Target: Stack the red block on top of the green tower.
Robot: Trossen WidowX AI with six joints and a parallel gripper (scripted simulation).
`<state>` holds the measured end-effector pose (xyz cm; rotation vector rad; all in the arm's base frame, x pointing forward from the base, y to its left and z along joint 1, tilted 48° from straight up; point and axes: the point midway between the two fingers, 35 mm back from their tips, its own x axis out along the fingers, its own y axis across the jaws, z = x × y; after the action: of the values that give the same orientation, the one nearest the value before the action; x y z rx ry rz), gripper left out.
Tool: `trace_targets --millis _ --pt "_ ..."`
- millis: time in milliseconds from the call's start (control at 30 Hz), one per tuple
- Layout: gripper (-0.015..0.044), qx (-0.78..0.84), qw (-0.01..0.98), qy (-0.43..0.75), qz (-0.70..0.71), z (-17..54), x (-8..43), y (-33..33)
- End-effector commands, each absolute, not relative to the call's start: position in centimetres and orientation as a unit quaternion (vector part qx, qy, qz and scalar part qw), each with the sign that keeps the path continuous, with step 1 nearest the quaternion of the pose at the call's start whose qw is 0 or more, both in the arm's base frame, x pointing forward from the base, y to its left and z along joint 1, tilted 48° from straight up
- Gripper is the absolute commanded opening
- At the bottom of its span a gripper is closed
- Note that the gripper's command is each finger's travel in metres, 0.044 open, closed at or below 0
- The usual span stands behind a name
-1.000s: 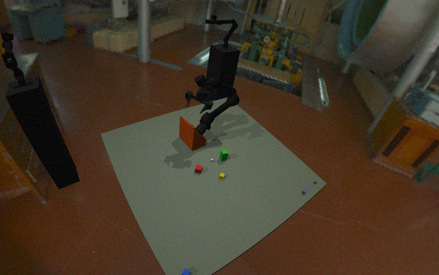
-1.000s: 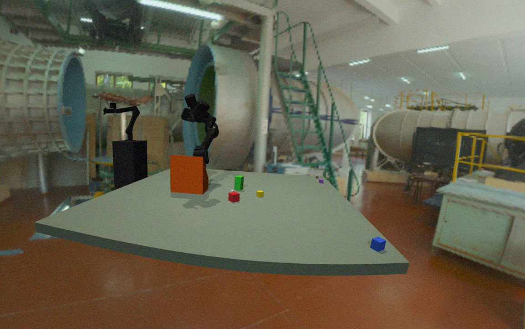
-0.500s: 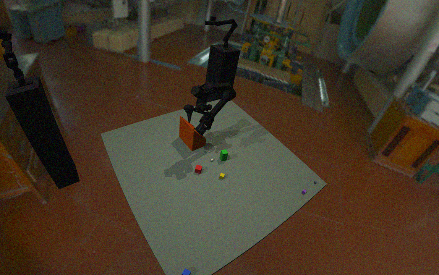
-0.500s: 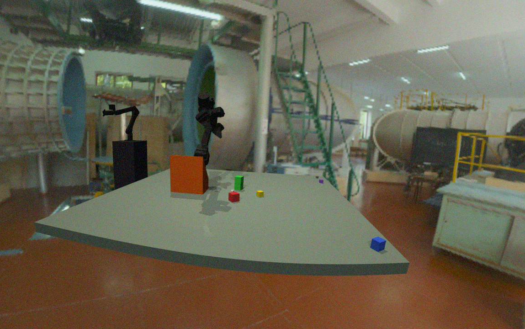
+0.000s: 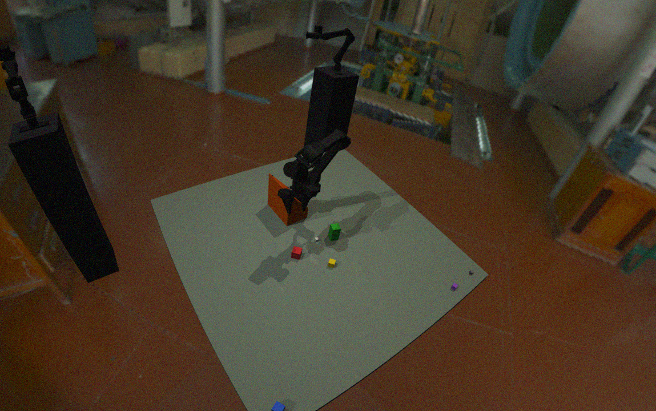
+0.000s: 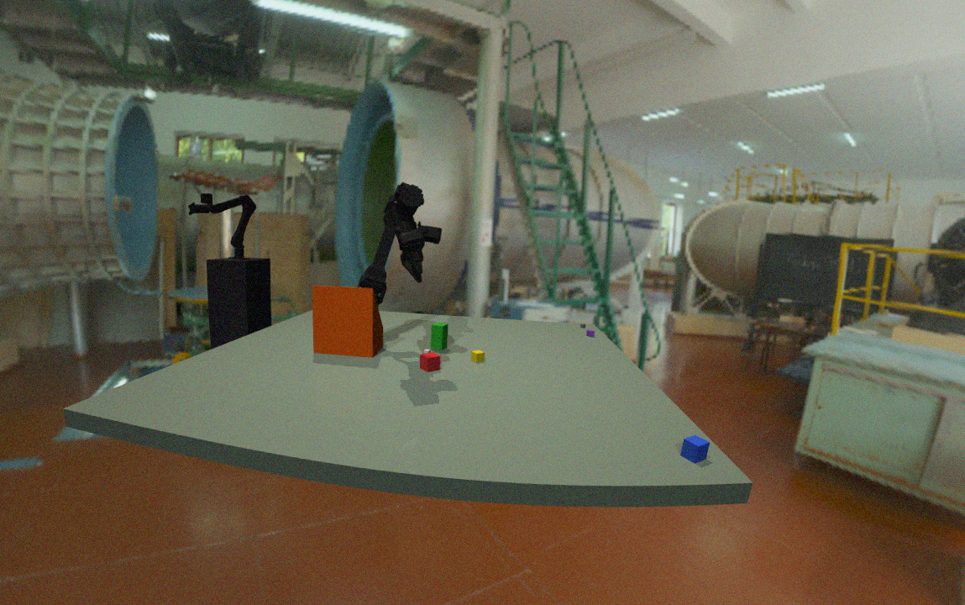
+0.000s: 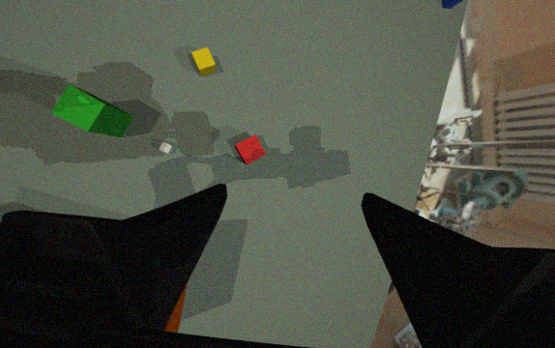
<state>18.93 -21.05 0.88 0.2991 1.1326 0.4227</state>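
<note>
The red block point(image 5: 296, 253) point(image 6: 430, 362) point(image 7: 250, 150) lies on the grey-green table top point(image 5: 350, 327) point(image 6: 531, 444). The green tower point(image 5: 334, 232) point(image 6: 438, 336) point(image 7: 80, 108) stands upright beyond it, with nothing on top. My gripper point(image 5: 297, 208) point(image 6: 417, 279) point(image 7: 293, 194) is open and empty, well above the table. In the wrist view its fingers point down at the table; the red block shows ahead of the fingertips, nearer the left one, and the green tower is far to the left.
A yellow block point(image 5: 331, 263) point(image 6: 477, 356) point(image 7: 204, 62) and a tiny white cube point(image 5: 317, 239) point(image 7: 165, 147) lie near the green tower. An orange wedge point(image 5: 278, 199) point(image 6: 344, 321) stands beside the arm. A blue block point(image 5: 278, 406) point(image 6: 694, 449) and a purple cube point(image 5: 454, 287) point(image 6: 590, 333) lie near table edges.
</note>
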Motion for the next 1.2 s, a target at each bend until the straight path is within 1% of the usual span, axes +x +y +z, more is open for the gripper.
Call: trace_targets --millis 0,300,500,767,1033,1167 --pt "0.0440 0.116 0.794 0.531 0.271 -1.3 20.5 -19.2" --pt "0.0440 0.063 0.744 0.520 0.416 -5.8 23.2 -14.7" --pt "0.0440 0.036 0.707 0.505 0.494 -8.4 24.0 -11.8" --pt "0.0440 0.035 0.706 0.505 0.496 -8.2 23.4 -11.8" --pt "0.0440 0.036 0.706 0.504 0.496 -11.8 23.4 -7.9" --pt "0.0440 0.036 0.706 0.504 0.497 -12.2 23.5 -7.6"
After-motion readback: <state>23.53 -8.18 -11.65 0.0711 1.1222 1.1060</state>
